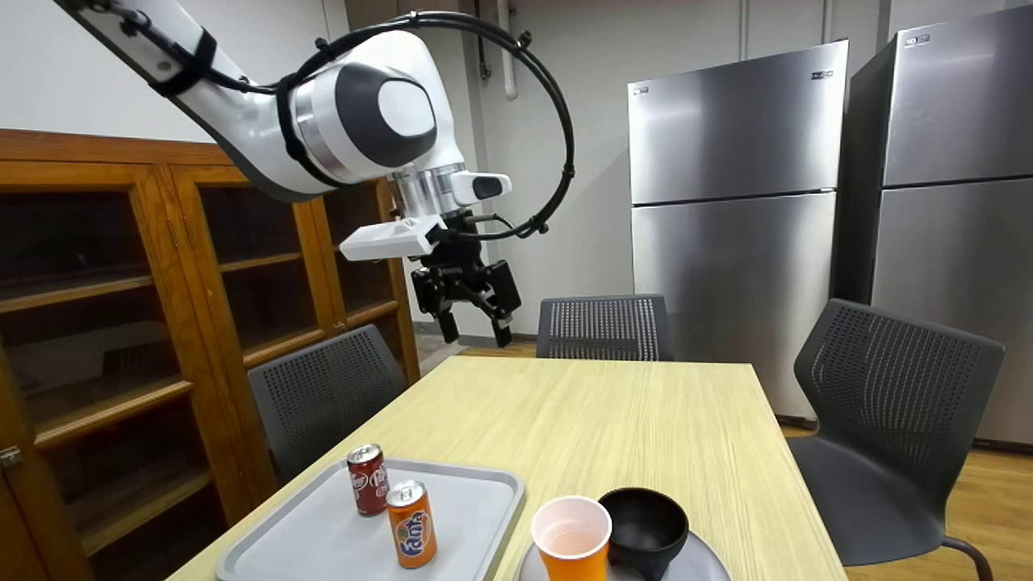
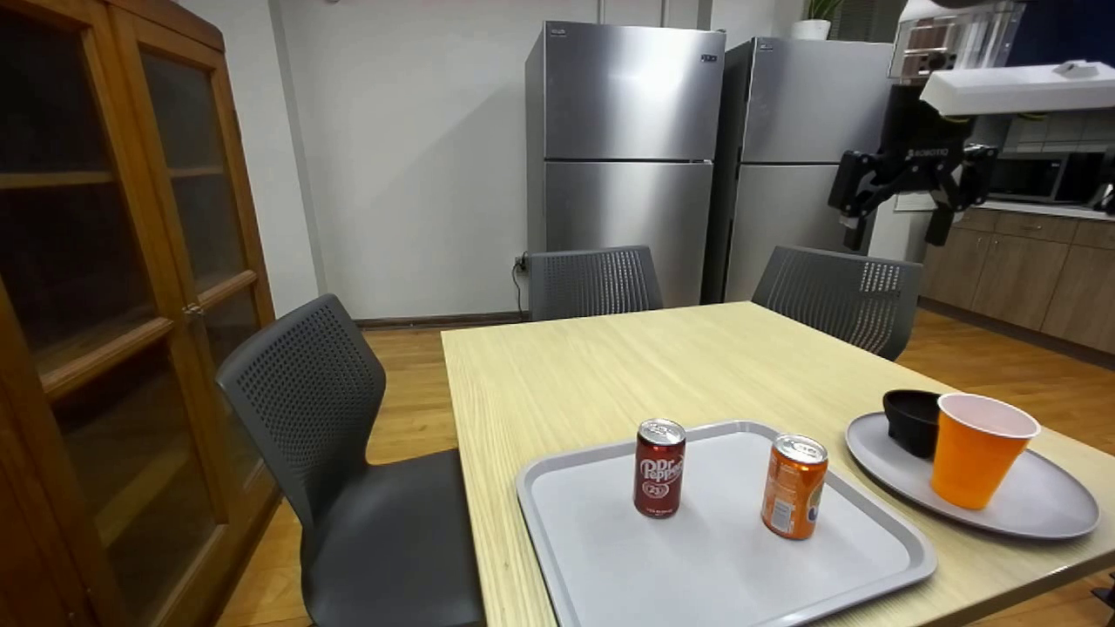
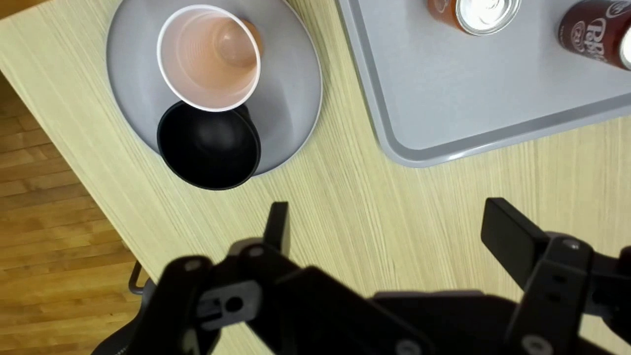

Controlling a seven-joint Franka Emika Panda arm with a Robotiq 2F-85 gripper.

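My gripper stands wide open above the wooden table, with nothing between its fingers. In both exterior views the gripper hangs well above the tabletop. Nearest in the wrist view is a black bowl on a round grey plate. An orange cup with a white inside stands beside the bowl, partly covering its rim from this angle. A grey tray carries an orange Fanta can and a dark red Dr Pepper can, both upright and apart.
Dark chairs stand around the table. A wooden cabinet with glass doors runs along a wall. Two steel refrigerators stand at the back. A counter with a microwave appears behind the gripper in an exterior view.
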